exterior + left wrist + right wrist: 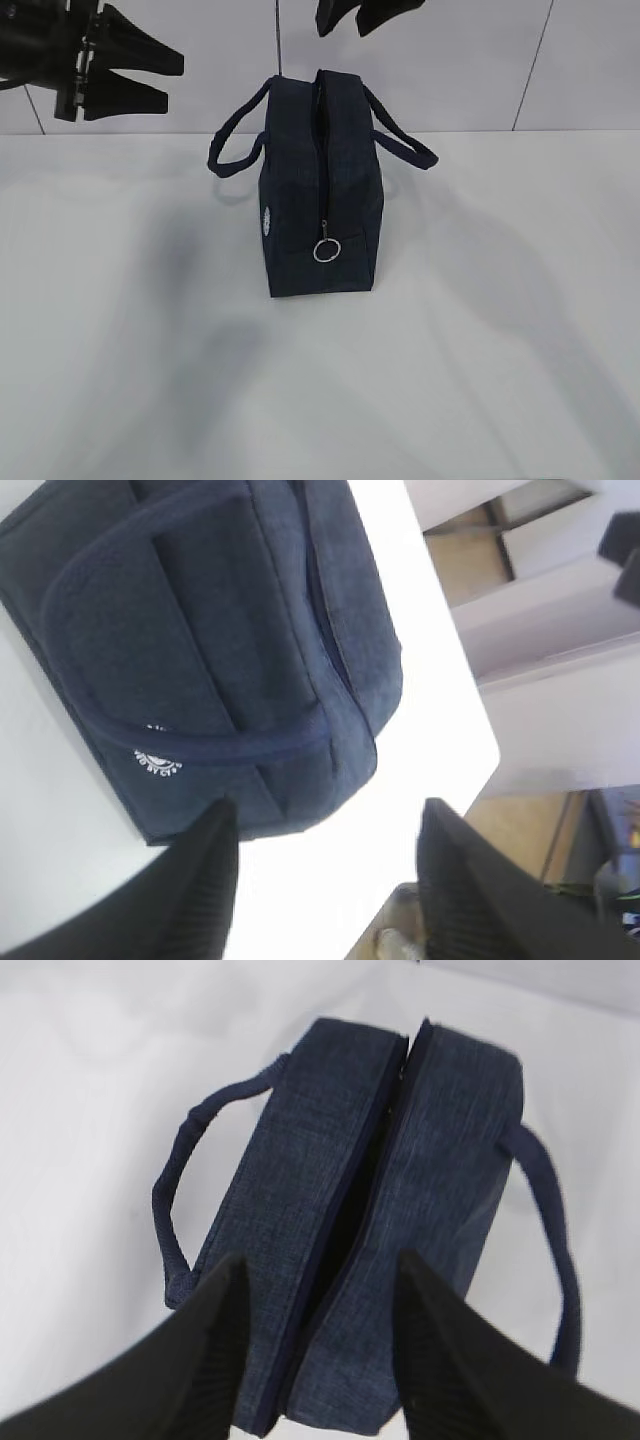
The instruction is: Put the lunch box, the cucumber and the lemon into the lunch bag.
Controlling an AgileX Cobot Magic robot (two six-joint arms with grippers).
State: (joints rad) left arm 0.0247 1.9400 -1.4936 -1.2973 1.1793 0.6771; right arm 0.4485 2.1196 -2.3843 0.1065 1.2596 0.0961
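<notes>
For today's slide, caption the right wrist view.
Open right gripper above the navy lunch bag with its top zipper parted.

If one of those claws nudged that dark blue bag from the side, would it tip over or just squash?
The bag is cloth, so its walls would probably dent before it slid. It stands tall and narrow on the table, so a high shove might tip it. The handles droop outward and look floppy; lifting by one would likely make it sag.

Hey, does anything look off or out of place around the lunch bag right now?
Nothing is spilled, tipped or damaged. The lunch bag stands upright on the white table, handles flopped to either side. Its top zipper gapes slightly, the ring pull hanging at the near end.
</notes>
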